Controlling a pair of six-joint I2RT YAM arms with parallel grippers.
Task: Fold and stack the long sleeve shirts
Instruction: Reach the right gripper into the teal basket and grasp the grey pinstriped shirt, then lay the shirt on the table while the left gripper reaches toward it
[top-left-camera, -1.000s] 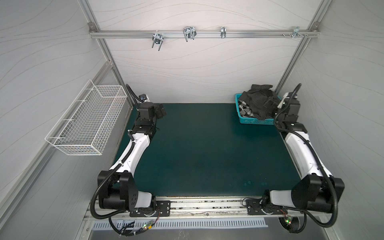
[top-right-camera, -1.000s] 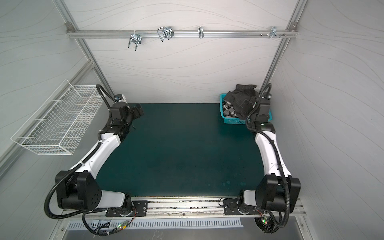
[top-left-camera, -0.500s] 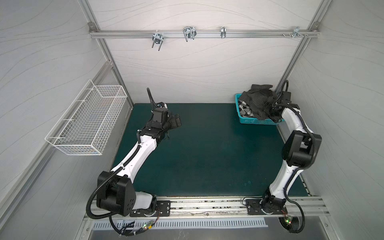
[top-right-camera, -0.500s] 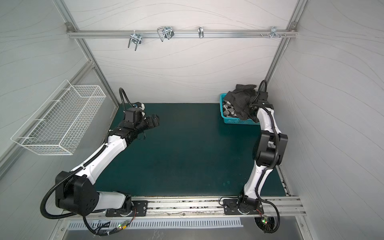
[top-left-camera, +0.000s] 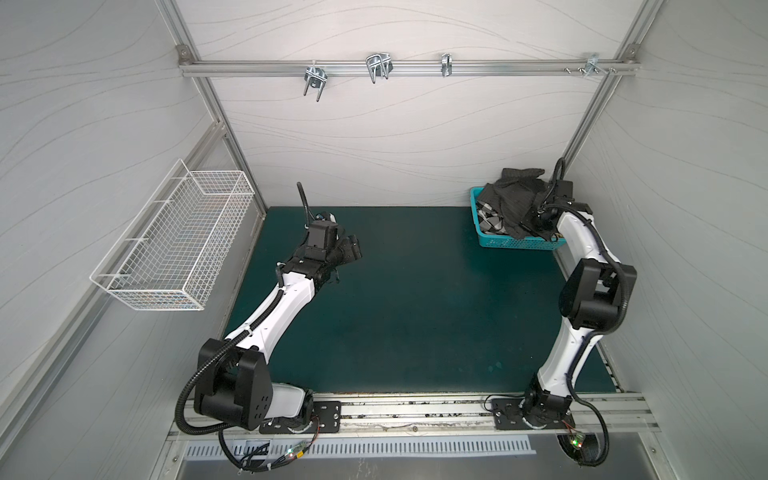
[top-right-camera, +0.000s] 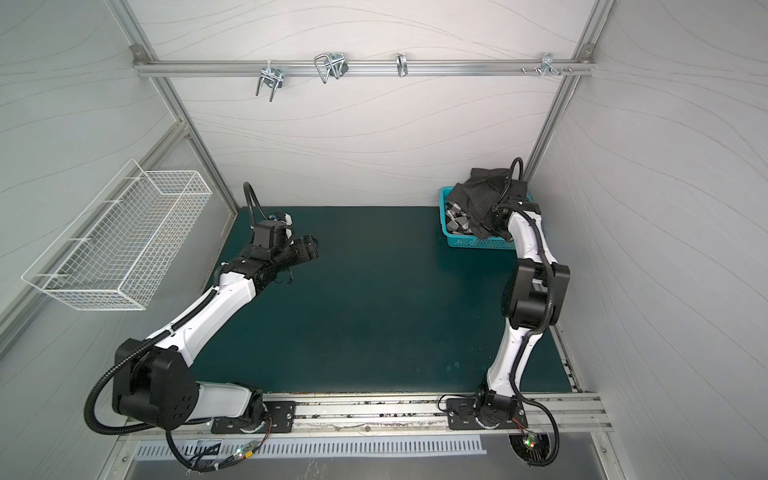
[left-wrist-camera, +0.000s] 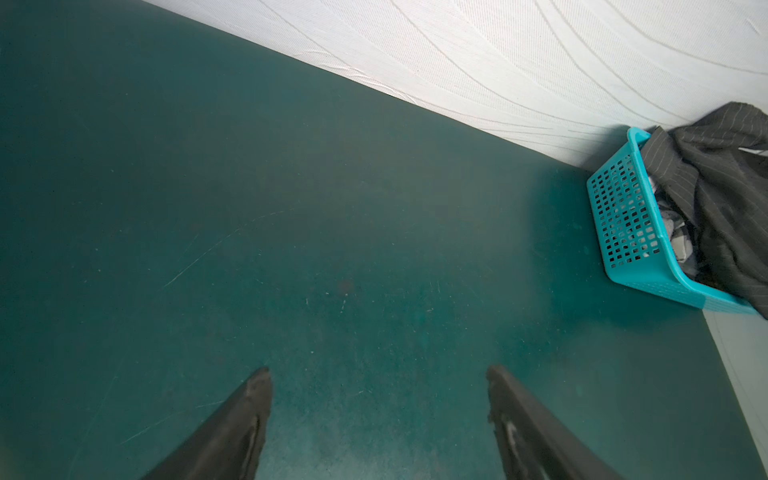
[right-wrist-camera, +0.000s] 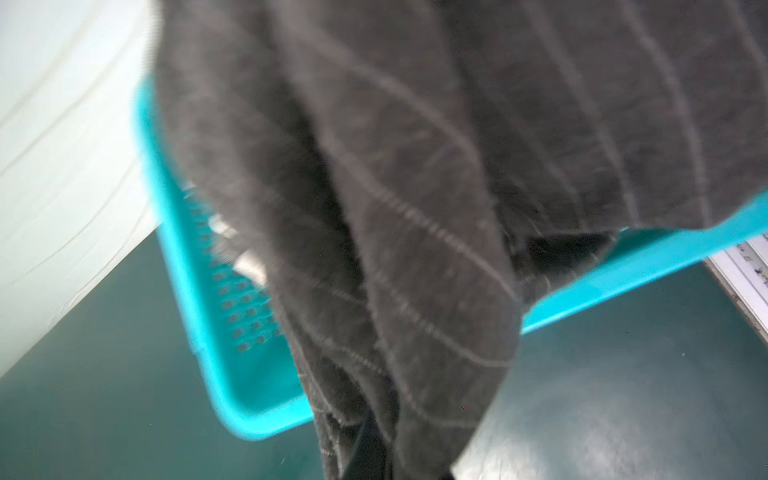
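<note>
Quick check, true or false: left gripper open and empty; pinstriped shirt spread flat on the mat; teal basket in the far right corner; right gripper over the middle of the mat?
1. The left gripper is open and empty. True.
2. The dark pinstriped shirt lies flat on the green mat. False: it is bunched in and over the teal basket.
3. The teal basket sits in the mat's far right corner. True.
4. The right gripper hangs over mid-mat. False: it is at the basket, shut on the shirt's cloth.
</note>
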